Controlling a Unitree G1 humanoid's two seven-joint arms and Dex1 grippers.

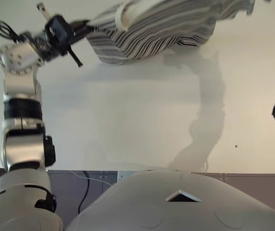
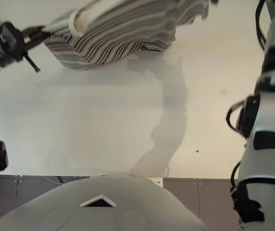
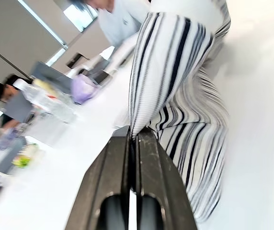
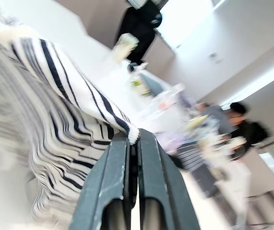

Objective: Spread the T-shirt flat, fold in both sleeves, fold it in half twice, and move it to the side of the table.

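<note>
A black-and-white striped T-shirt [image 1: 156, 29] hangs stretched in the air above the far part of the white table [image 1: 137, 120]. My left gripper [image 1: 87, 24] is shut on its left edge, high at the far left. The left wrist view shows both fingers [image 3: 149, 182] pressed together with the striped cloth [image 3: 175, 72] pinched at their tips. My right gripper [image 4: 133, 136] is likewise shut on a white-edged corner of the T-shirt [image 4: 70, 105]. The right arm [image 2: 267, 125] rises along the right side.
A dark strip with cables [image 1: 87, 185] runs along the table's near edge. Beyond the table's far side, other tables with clutter [image 3: 51, 100] and people show in the wrist views.
</note>
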